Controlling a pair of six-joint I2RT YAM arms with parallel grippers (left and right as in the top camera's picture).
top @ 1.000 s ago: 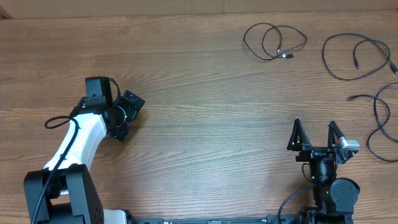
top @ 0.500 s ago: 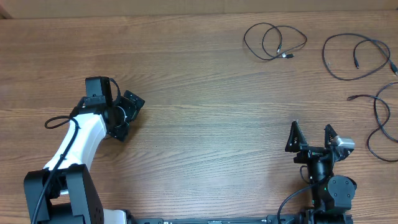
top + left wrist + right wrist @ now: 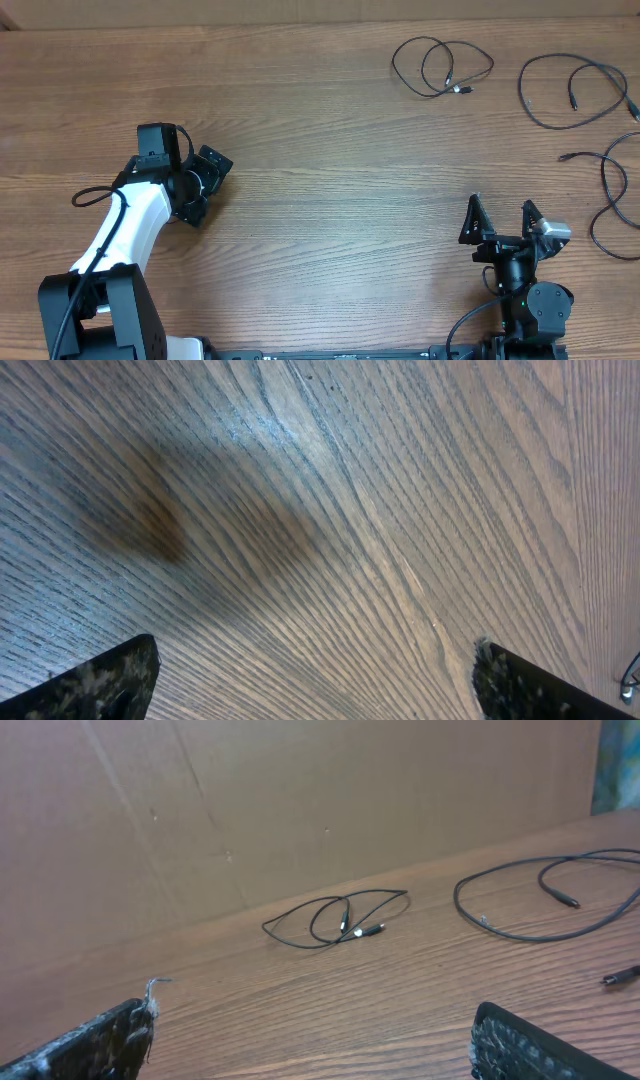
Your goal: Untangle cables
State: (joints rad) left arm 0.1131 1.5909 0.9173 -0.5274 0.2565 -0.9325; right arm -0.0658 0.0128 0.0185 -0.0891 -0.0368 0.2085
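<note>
The looped cable (image 3: 460, 90) lies on the far part of the counter (image 3: 320, 120), right of centre, crossing over itself with its plugs tucked in the loop. Right of it, apart, sprawls the second cable (image 3: 573, 100), and nearer, by the right border, the third cable (image 3: 565, 157) curls out of the overhead view. None of them appears to touch another.

The right end effector (image 3: 501, 202) sits at the near right with its fingers spread and nothing between them, and the looped cable lies well ahead of it. The left end effector (image 3: 210, 185) is far off on the left, low over bare wood, also spread and empty.

What worries me: these cords are thin and lie flat, so a pinch could scrape the wood and miss. A grab at the crossing would likely tighten the loop rather than open it. Dragging it rightward could sweep it into the second cable and make a fresh knot. The right arm, reaching out, might also snag the third cable beside it.

The cardboard wall (image 3: 300, 800) stands close behind the far cords, so little room there. I cannot tell where the counter ends on the right. The middle and left lie wide open, the better direction to pull.
</note>
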